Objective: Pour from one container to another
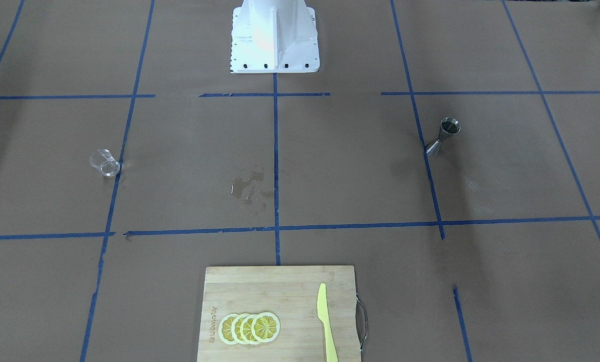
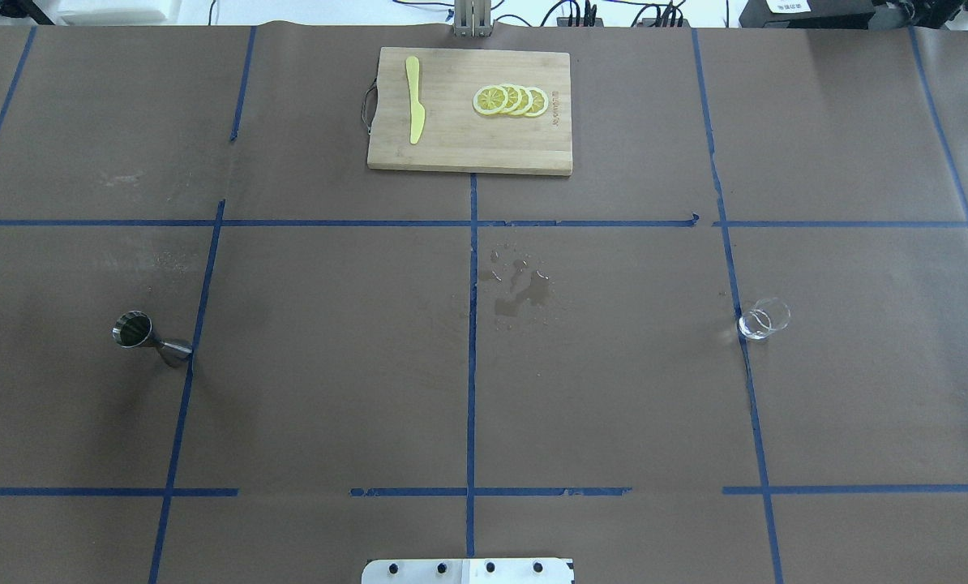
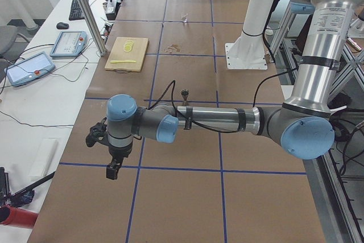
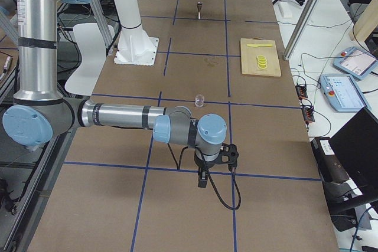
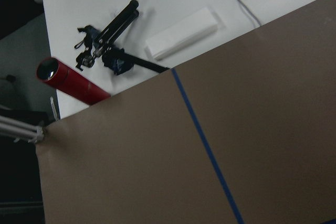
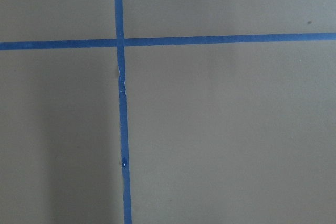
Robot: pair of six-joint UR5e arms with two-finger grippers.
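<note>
Glass (image 2: 764, 318): upright on the right half of the table (image 2: 330, 389).
Measuring cup (image 2: 152, 339): upright, well apart on the left half.
Left claw (image 3: 113, 170): hangs near the table end, away from the cup; apart or together, cannot tell.
Right claw (image 4: 202, 180): away from the glass; cannot tell either.
Risk: the cup's mouth is narrow, so a hasty tilt would likely miss and add to the puddle (image 2: 520, 292) between them.
</note>
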